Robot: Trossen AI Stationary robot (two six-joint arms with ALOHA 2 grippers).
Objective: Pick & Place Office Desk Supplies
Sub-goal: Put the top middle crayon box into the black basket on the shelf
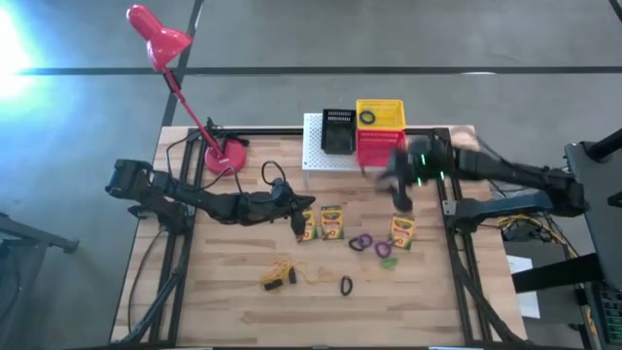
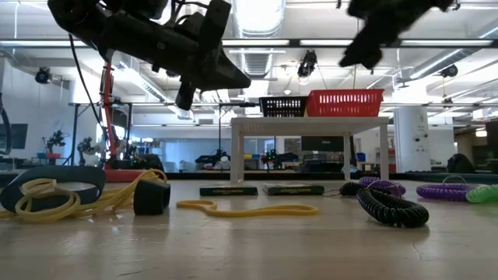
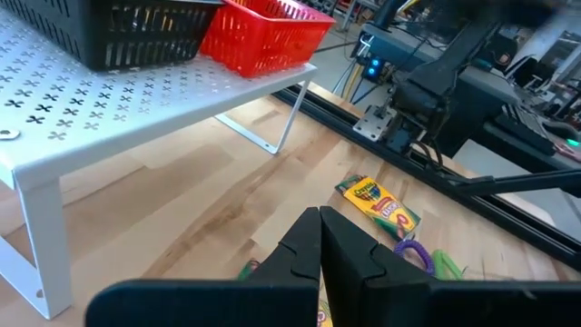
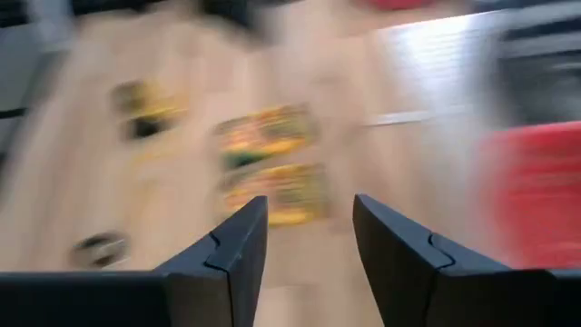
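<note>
My right pincer (image 1: 399,194) hangs released and empty beside the red basket (image 1: 380,146) from above, and past my parted fingers (image 4: 231,254) two crayon boxes (image 4: 272,163) lie on the table, so I judge the next pick needs a descent onto one.

A red desk lamp (image 1: 160,44) is standing at the table's far left corner, its head leaning out past the edge. A white perforated stand (image 3: 109,109) is sitting at the far edge, carrying a black basket (image 1: 337,129) beside a red basket (image 1: 380,136). The wooden table (image 1: 233,292) is lying under it all.
</note>
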